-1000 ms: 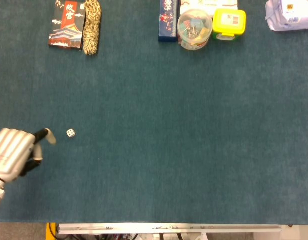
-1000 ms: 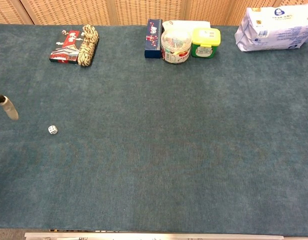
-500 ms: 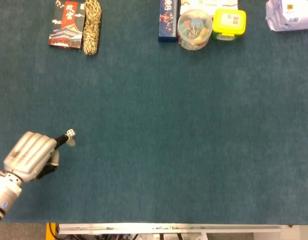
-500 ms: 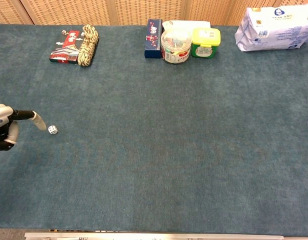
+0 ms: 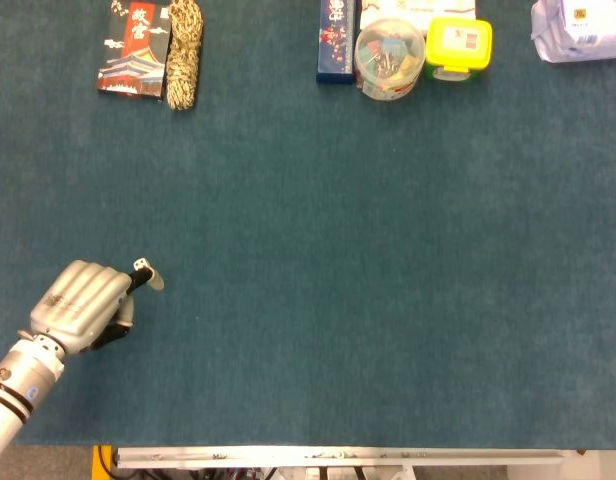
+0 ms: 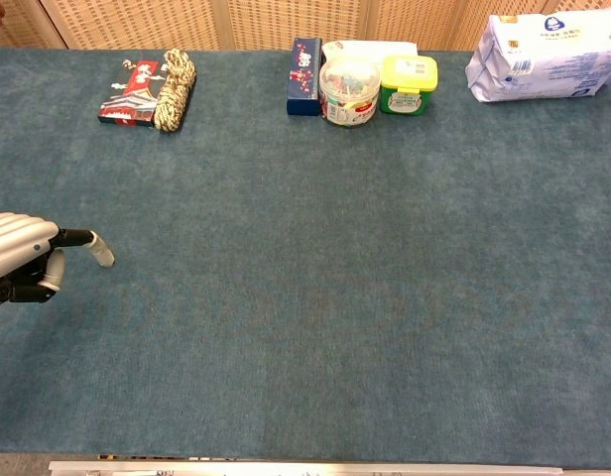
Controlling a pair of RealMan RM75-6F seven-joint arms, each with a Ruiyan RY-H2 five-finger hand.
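The die [image 5: 141,265] lies near the table's [image 5: 318,250] left edge, toward the front, mostly visible beside the left hand's [image 5: 83,305] one extended fingertip, which touches or nearly touches it. The remaining fingers are curled in, gripping nothing.

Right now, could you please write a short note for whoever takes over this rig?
Left hand: low over the near left of the table, one finger stretched out beside the small white die.
I cannot tell whether it touches the die; the chest view hides the die behind that fingertip.
Right hand: in neither view.
Done: the hand is at the die.
Left: the die lies on the cloth, not gripped or lifted as far as I can see.
The rope, clip jar and yellow-lidded tub sit along the far edge, away from the hand.
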